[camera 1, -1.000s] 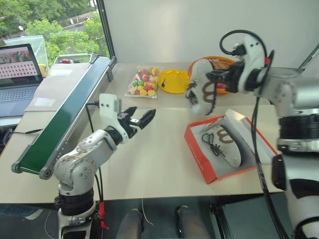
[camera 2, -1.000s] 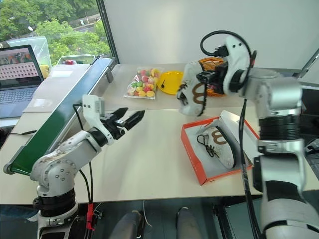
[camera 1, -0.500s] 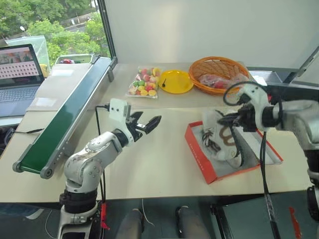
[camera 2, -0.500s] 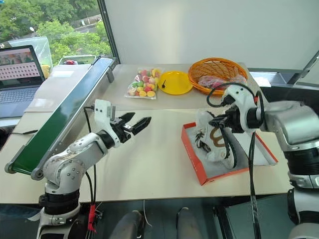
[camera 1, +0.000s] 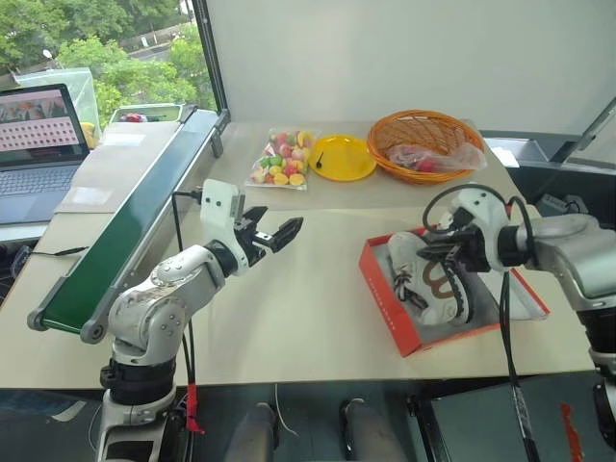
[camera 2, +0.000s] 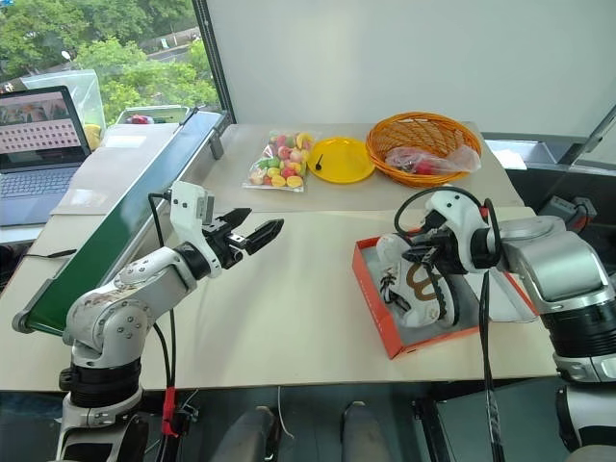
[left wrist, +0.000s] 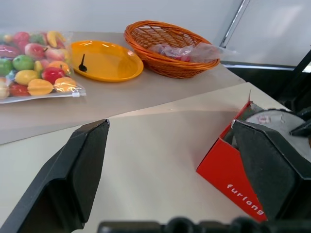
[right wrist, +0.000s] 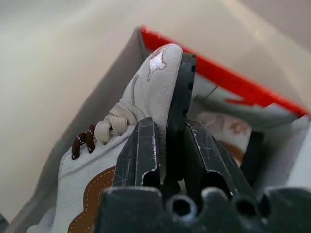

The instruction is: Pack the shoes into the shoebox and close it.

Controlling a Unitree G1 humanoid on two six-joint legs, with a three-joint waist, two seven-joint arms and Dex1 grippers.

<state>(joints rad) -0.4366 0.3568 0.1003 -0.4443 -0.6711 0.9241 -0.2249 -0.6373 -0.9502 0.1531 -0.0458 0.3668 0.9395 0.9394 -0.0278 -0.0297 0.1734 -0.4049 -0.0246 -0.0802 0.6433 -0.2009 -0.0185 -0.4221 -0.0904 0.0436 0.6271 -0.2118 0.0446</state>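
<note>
The red shoebox (camera 1: 389, 310) lies open on the table's right side, its white lid (camera 1: 527, 295) folded out to the right. My right gripper (camera 1: 446, 253) is shut on the black sole edge of one cream shoe (camera 1: 421, 276). That shoe lies on its side inside the box, toe toward the box's far-left corner. In the right wrist view the fingers (right wrist: 141, 150) pinch the shoe (right wrist: 146, 102) by its sole. The second shoe is mostly hidden beneath it. My left gripper (camera 1: 274, 234) hovers open over the table's middle, left of the box, holding nothing. From the left wrist, the shoebox (left wrist: 228, 170) lies ahead.
A green conveyor belt (camera 1: 125, 231) runs along the left, with a laptop (camera 1: 34, 135) beyond it. At the back stand a bag of toy fruit (camera 1: 279, 159), a yellow plate (camera 1: 342, 157) and an orange wicker basket (camera 1: 423, 144).
My right gripper has come down from above the table with the shoe and lowered it into the box. The left gripper has stayed open in about the same place.
</note>
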